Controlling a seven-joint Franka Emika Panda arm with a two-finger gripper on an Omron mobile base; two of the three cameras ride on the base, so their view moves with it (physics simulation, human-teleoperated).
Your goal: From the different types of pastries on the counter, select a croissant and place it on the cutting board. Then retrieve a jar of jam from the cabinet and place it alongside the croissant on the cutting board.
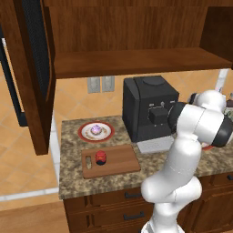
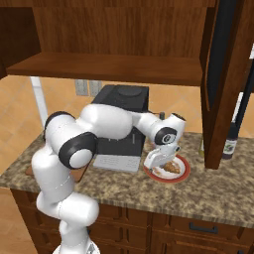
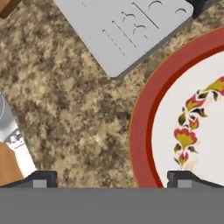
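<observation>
Nearest you, the gripper (image 2: 159, 163) hangs with jaws spread wide and empty over the red rim of a glossy plate (image 2: 182, 174) on the speckled granite counter (image 2: 208, 191). What looks like the tan croissant (image 2: 172, 167) lies on that plate. Further left, the flat wooden cutting board (image 1: 120, 161) carries the squat red jar of jam (image 1: 100, 157). Beyond it, the purple-frosted cupcake (image 1: 96, 129) sits on another plate (image 1: 83, 133).

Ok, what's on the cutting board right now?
The jar of jam stands on the cutting board, near its handle-hole end. No pastry there; the croissant sits on a red-rimmed plate under the gripper.
</observation>
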